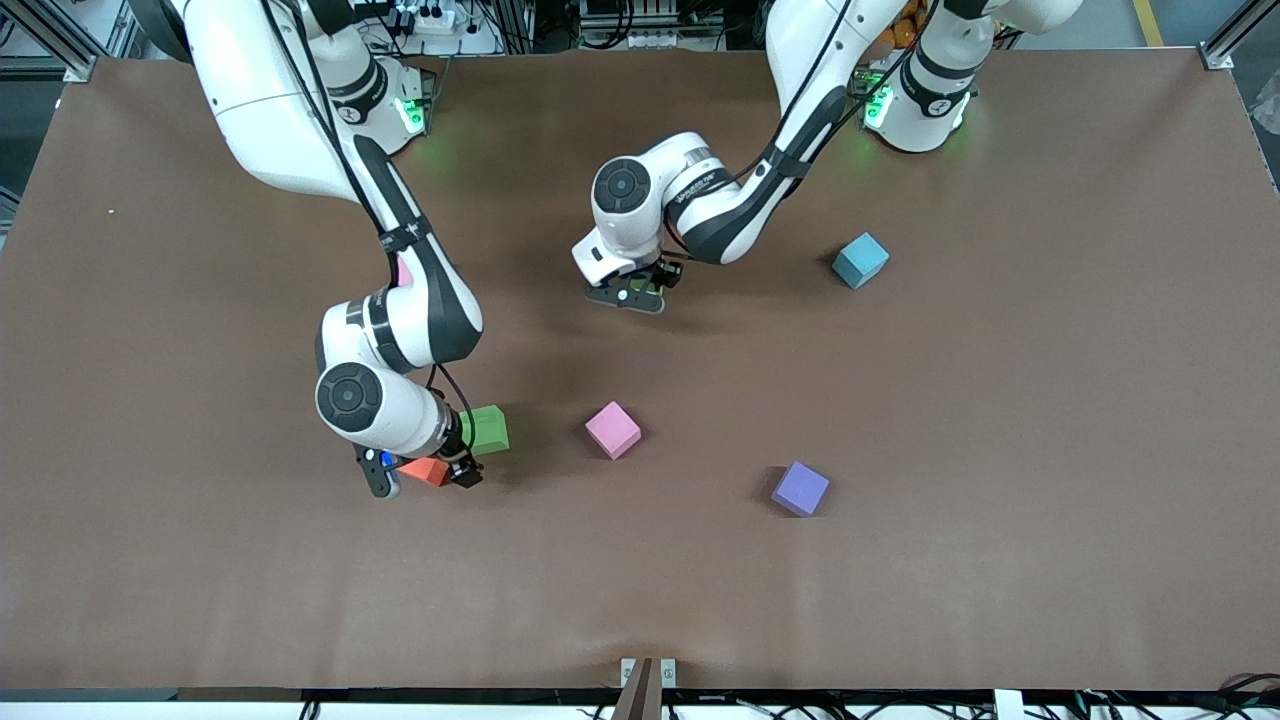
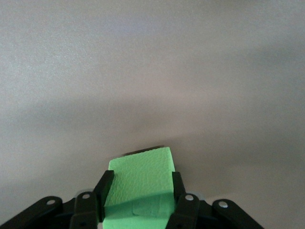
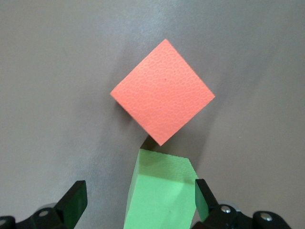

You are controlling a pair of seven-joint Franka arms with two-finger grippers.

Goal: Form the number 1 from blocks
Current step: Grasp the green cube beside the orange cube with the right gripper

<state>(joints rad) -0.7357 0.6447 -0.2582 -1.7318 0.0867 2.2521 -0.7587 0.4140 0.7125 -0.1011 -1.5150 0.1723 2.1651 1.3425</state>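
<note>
On the tabletop point(image 1: 900, 450), the front view alone shows one purple block point(image 1: 800, 488), two pink blocks point(image 1: 612, 429) and one blue block point(image 1: 860, 260). The left claw point(image 2: 138, 191), over mid-tabletop, clamps one green block point(image 2: 140, 183). The right claw point(image 3: 138, 200) gapes wide, holding nothing, above a second green block point(image 3: 162, 191) touching one red block point(image 3: 162, 98).

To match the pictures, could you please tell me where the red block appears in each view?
Front view: red block under the right gripper, toward the right arm's end.
Left wrist view: not in it.
Right wrist view: mid-picture.
Shared landmark: the green block beside it.
</note>
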